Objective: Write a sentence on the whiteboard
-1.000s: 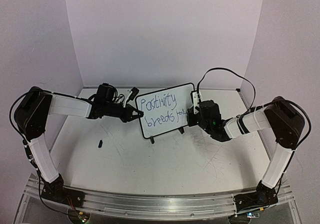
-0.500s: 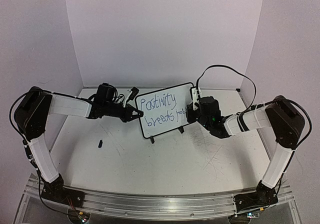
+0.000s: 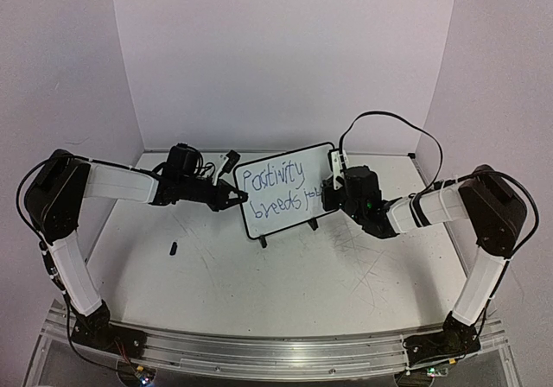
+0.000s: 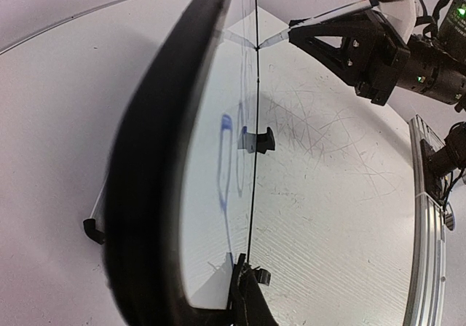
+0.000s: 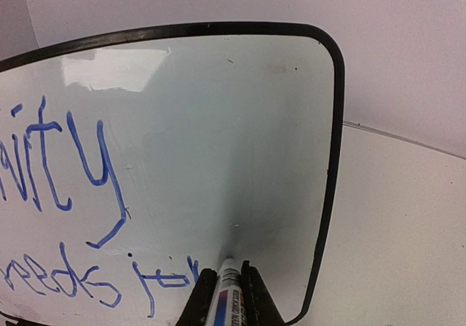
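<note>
The whiteboard (image 3: 278, 223) stands upright on its black feet at mid-table, with the blue sentence (image 3: 275, 188) on it in two lines. My left gripper (image 3: 232, 199) is shut on the board's left edge; the left wrist view shows the board (image 4: 211, 195) edge-on with that gripper (image 4: 246, 297) clamped at its frame. My right gripper (image 3: 331, 193) is shut on a blue marker (image 5: 227, 291). The marker's tip touches the board (image 5: 218, 122) just right of the second line's last letters (image 5: 156, 279), and that gripper (image 5: 227, 304) fills the bottom of its own view.
A small black cap-like piece (image 3: 173, 249) lies on the table at front left. The white tabletop (image 3: 285, 275) is scuffed with marks. Light walls close the back and sides, and the aluminium base rail (image 3: 259, 348) runs along the near edge.
The right gripper with the marker has shifted slightly up and back at the end of the second line. The left gripper and the board have stayed put.
</note>
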